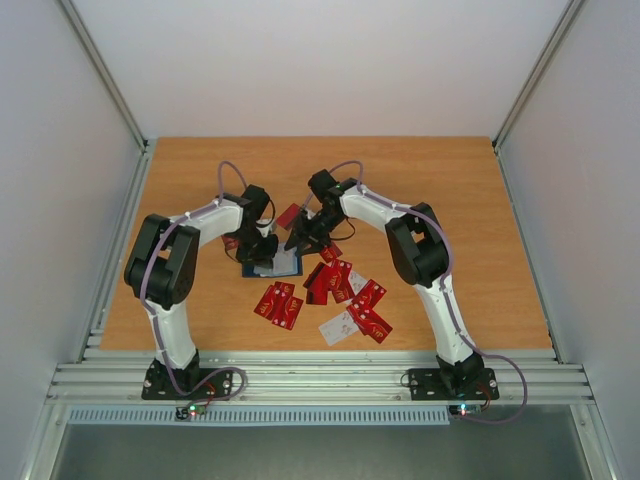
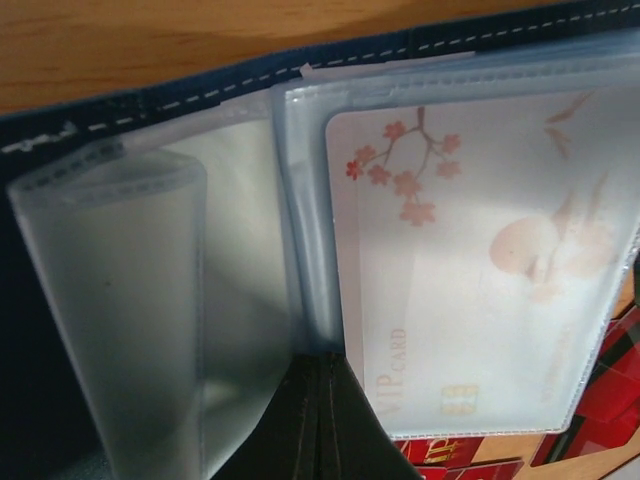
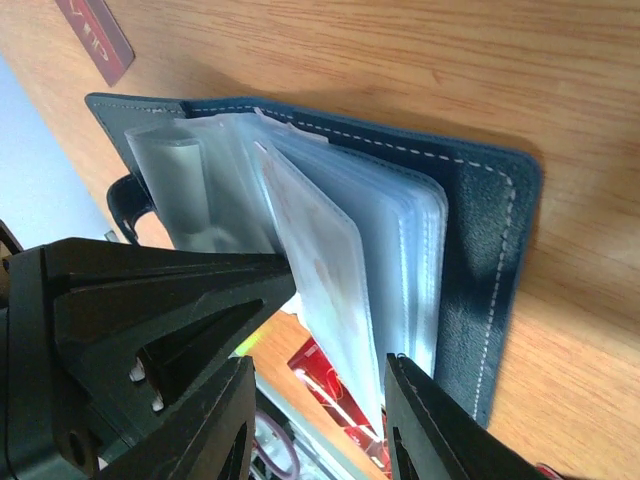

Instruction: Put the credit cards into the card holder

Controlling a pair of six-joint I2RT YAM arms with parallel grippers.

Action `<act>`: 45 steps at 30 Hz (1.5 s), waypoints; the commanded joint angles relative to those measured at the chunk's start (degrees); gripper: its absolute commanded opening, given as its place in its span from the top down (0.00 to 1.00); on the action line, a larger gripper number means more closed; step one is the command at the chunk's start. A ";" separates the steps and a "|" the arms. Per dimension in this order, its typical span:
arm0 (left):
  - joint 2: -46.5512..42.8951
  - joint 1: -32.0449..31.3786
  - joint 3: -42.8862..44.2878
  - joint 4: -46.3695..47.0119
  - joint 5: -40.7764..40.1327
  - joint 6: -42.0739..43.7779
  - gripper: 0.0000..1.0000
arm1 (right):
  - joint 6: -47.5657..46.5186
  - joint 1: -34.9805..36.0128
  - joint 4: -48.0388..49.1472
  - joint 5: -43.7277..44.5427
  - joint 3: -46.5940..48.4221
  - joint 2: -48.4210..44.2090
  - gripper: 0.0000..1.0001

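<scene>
The card holder (image 1: 272, 266) lies open on the table, navy cover (image 3: 480, 250) down, its clear sleeves fanned up. A white card (image 2: 480, 260) with a blossom print sits inside one sleeve. My left gripper (image 2: 322, 400) is shut, its tips pressed into the fold between the sleeves. My right gripper (image 3: 318, 370) is open, and the lower edge of the sleeve holding the card hangs loosely between its jaws. Several red credit cards (image 1: 335, 285) and a white one (image 1: 338, 326) lie loose on the table just in front of the holder.
Another red card (image 1: 289, 215) lies behind the holder, between the two wrists. Both wrists crowd close together over the holder, and the left gripper's body (image 3: 180, 300) fills the left of the right wrist view. Three red cards (image 1: 280, 303) lie to the holder's near side.
</scene>
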 commanded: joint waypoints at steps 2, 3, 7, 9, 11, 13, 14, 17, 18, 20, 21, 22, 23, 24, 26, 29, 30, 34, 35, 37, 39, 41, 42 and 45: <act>2.18 0.21 0.03 1.43 1.00 1.67 1.00 | 0.64 0.62 2.09 -0.25 -1.15 0.36 0.63; 2.23 0.23 0.03 1.37 1.14 1.86 1.00 | 0.90 0.71 2.37 -0.25 -1.36 0.31 0.63; 2.54 0.30 0.11 1.38 1.54 2.23 1.00 | 1.07 0.86 2.86 0.16 -1.94 0.60 0.63; 2.65 0.30 0.19 1.42 1.68 2.38 1.00 | 1.00 0.84 2.73 0.36 -2.10 0.57 0.63; 2.71 0.30 0.21 1.37 1.86 2.49 1.00 | 1.03 0.91 2.73 0.22 -2.13 0.73 0.63; 2.88 0.25 0.37 1.47 2.19 2.42 1.00 | 0.90 1.02 2.95 -0.20 -2.07 0.86 0.63; 2.97 0.30 0.46 1.48 2.37 2.41 1.00 | 0.81 1.19 3.01 -0.50 -1.96 0.96 0.63; 2.69 0.30 0.73 1.60 3.50 2.20 1.00 | 0.64 1.75 3.08 -1.36 -1.39 1.30 0.63; 2.43 0.30 0.81 1.65 4.09 2.16 1.00 | 0.63 1.91 3.12 -1.58 -1.27 1.21 0.63; 1.57 0.30 0.99 1.87 5.49 1.82 1.00 | 0.49 2.12 2.91 -1.90 -0.80 1.00 0.63; 1.09 0.30 1.22 1.67 6.08 1.60 1.00 | 0.40 2.21 2.72 -1.84 -0.65 0.82 0.63; 0.46 0.30 1.52 1.30 6.70 1.33 1.00 | 0.37 2.21 2.37 -1.83 -0.45 0.58 0.63; -0.29 0.30 1.98 0.57 6.85 1.15 1.00 | 0.33 2.20 2.07 -1.76 -0.34 0.43 0.63; -1.11 0.30 2.47 -0.39 6.46 0.93 1.00 | 0.29 2.19 1.64 -1.74 0.00 0.40 0.63; -3.09 0.34 3.71 -2.32 5.95 0.45 1.00 | 0.35 2.23 0.84 -1.65 0.78 0.66 0.63; -6.42 0.51 5.69 -5.27 5.17 -0.02 0.99 | 0.58 2.23 0.53 -1.68 1.53 1.13 0.63; -7.53 0.62 6.10 -6.03 4.70 -0.11 0.99 | 0.67 2.22 0.42 -1.73 1.86 1.18 0.63; -11.47 2.31 4.93 -7.66 3.01 -0.86 0.97 | 0.35 2.31 -1.69 -1.38 4.30 1.88 0.63; -12.42 3.03 4.19 -7.77 2.93 -0.92 0.97 | 0.03 2.45 -2.54 -1.31 5.17 2.15 0.63; -14.02 4.74 2.41 -7.61 3.03 -0.93 0.97 | -0.59 2.65 -4.15 -1.34 6.98 2.81 0.63; -15.52 6.82 0.63 -7.50 3.14 -0.64 0.97 | -1.01 3.13 -5.51 -1.43 8.79 3.63 0.63; -16.96 8.25 -1.06 -7.24 3.11 -0.33 0.97 | -1.35 3.80 -6.47 -1.47 10.34 4.38 0.63; -17.66 8.94 -1.98 -7.08 3.14 -0.18 0.97 | -1.43 4.15 -6.83 -1.48 11.06 4.79 0.63; -19.53 10.60 -4.43 -6.57 3.55 0.20 0.96 | -1.70 5.19 -8.26 -1.50 13.59 6.03 0.63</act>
